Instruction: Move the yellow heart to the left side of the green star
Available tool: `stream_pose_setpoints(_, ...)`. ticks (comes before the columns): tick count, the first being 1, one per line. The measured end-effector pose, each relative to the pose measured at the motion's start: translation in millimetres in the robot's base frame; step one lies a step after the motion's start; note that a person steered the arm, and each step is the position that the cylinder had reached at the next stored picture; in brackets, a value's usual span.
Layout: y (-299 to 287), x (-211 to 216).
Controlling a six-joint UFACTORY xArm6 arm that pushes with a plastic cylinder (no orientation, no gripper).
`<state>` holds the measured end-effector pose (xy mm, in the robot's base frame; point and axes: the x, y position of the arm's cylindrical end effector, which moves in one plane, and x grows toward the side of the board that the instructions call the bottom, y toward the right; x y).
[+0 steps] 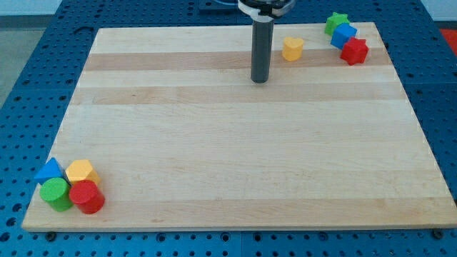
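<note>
Yellow heart [292, 48] sits near the surface's [235, 157] top edge, well left of green star [335, 22] in the top-right corner. My tip [259, 80] rests just left of the heart, apart; no claw fitted.

Board [235, 143] lies flat on pegboard table [28, 78]. My tip [259, 80] on board, far centre, just left of yellow heart [292, 48], slightly nearer than it, apart. Far right corner: green star [335, 23] farthest, blue block [343, 35] touching it on near-right, red star [354, 51] touching that, nearest and rightmost. Heart well left of this row. Near left corner, tight cluster: blue triangle [48, 171] left, yellow block [81, 171] right of it, green cylinder [56, 193] and red cylinder [86, 197] in front
</note>
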<state>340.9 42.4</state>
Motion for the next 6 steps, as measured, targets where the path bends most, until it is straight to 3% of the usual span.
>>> stream_pose_setpoints(2,83,-79)
stream_pose_setpoints(4,94,-81)
stream_pose_setpoints(6,49,-75)
